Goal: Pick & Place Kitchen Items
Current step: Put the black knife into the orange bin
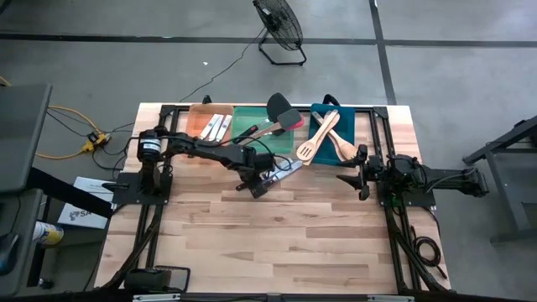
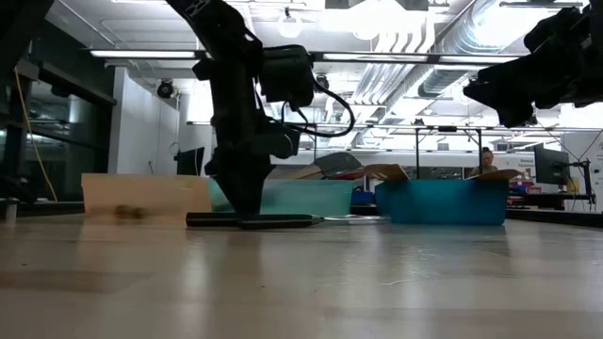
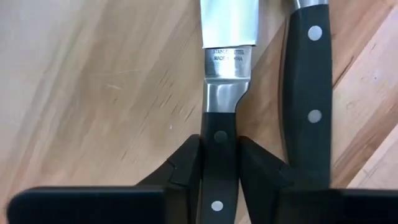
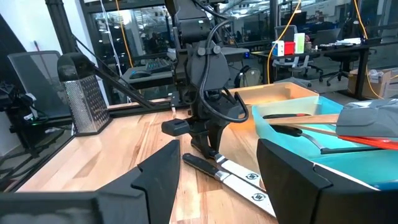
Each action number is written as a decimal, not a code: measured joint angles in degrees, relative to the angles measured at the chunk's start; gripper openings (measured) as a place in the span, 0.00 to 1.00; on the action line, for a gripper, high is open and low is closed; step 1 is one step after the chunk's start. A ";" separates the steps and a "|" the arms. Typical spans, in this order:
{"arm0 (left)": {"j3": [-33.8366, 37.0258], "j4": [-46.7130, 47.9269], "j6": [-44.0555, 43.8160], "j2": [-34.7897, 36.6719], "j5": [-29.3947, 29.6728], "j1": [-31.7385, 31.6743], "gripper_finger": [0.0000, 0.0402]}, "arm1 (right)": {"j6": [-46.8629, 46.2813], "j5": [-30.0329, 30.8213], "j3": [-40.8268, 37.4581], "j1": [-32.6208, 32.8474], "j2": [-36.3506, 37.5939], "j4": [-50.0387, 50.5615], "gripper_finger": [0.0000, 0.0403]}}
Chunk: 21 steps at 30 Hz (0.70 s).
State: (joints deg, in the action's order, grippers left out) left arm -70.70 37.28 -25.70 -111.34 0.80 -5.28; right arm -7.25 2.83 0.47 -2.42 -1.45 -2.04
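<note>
Two black-handled steel knives lie side by side, flat on the wooden table, near its middle. In the left wrist view one knife (image 3: 227, 68) runs between my fingers and the other knife (image 3: 306, 93) lies just beside it. My left gripper (image 3: 219, 146) points down over them (image 1: 258, 183) and is shut on the first knife's handle. My right gripper (image 1: 351, 178) waits open at the table's right side, level and clear of everything. My left gripper pinches the knife's black handle (image 3: 219, 138) between its two fingers, at the blade end just behind the steel bolster. The fingers (image 3: 186, 165) come from above, pointing down, and lie across the handle. The knife lies flat on the table (image 2: 250, 221).
At the far edge stand an orange tray (image 1: 198, 111), a green tray (image 1: 245, 116) with spatulas, and a blue tray (image 1: 317, 111) with wooden utensils. Bare wood (image 1: 277, 243) stretches to the near edge. A fan (image 1: 278, 25) stands on the floor beyond the table.
</note>
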 joint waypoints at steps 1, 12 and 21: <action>0.00 0.07 0.24 -0.41 -0.14 0.00 0.19 | 0.00 0.00 0.00 0.00 0.00 0.00 0.51; 0.11 2.45 2.06 1.02 2.58 0.13 0.19 | 0.00 0.00 0.00 0.00 0.00 0.02 0.51; 0.46 7.17 2.33 3.24 6.41 2.01 0.19 | 0.00 0.00 0.00 0.02 0.00 0.03 0.51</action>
State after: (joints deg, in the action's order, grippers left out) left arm -70.24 44.45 -23.36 -108.10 7.21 -3.27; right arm -7.25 2.83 0.47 -2.39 -1.45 -2.01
